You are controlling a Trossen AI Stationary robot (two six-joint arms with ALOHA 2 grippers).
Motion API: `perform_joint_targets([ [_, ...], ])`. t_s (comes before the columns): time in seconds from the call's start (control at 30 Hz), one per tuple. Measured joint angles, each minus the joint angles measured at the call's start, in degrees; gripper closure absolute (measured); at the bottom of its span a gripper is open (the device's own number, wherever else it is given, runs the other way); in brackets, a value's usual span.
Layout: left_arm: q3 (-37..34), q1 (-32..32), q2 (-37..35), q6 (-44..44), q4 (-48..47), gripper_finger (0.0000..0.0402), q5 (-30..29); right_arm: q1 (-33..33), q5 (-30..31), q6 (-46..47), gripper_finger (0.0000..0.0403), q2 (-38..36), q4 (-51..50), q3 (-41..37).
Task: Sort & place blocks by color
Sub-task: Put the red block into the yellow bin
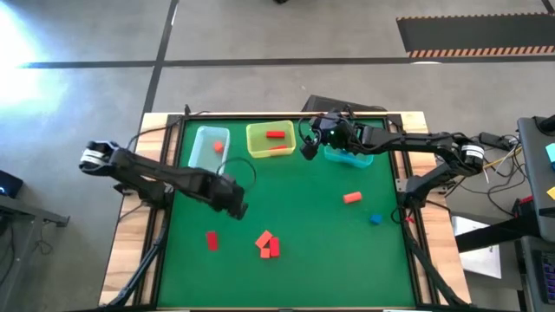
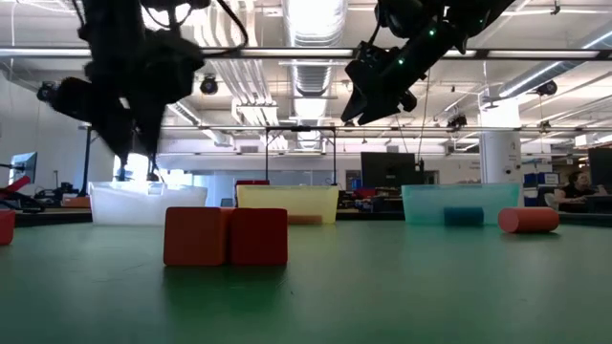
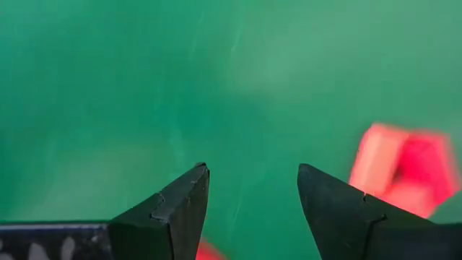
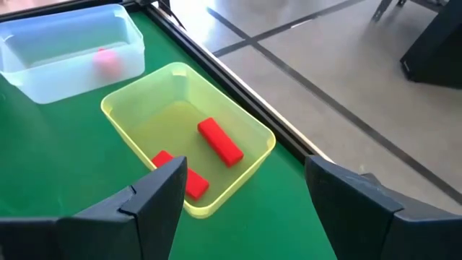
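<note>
Yellow bin [image 1: 257,149] holds two red blocks [image 4: 220,141].

Just beyond the left gripper [image 3: 249,198], a red block [image 3: 404,170] shows only as a blur, its edges smeared. A red sliver [image 3: 209,251] between the fingers is cut off by the frame. Past the right gripper [image 4: 242,191], a pinkish piece [image 4: 107,61] in the clear bin [image 4: 43,83] is too hazy to identify.
</note>
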Motion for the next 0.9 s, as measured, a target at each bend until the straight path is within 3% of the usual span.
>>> perform_joint_targets([
  [0.2,5.78,-7.95,5.55,-12.92,-10.47,0.0206,5.41,0.02,-0.01,0.04,0.0137,0.00,-0.07,-0.34],
  [0.53,5.12,-20.40,11.24,-35.69,-10.35,0.0206,7.77,0.02,-0.04,-0.34,0.0137,0.00,-0.12,-1.08],
  [0.73,4.79,-22.15,14.54,-38.59,-10.53,0.0206,7.54,0.02,-0.20,-0.37,0.0142,0.00,-0.14,-1.16],
  [0.9,4.51,-22.15,15.23,-38.63,-10.32,0.0206,3.49,0.14,-0.59,-0.35,0.0140,0.00,-0.47,-1.18],
])
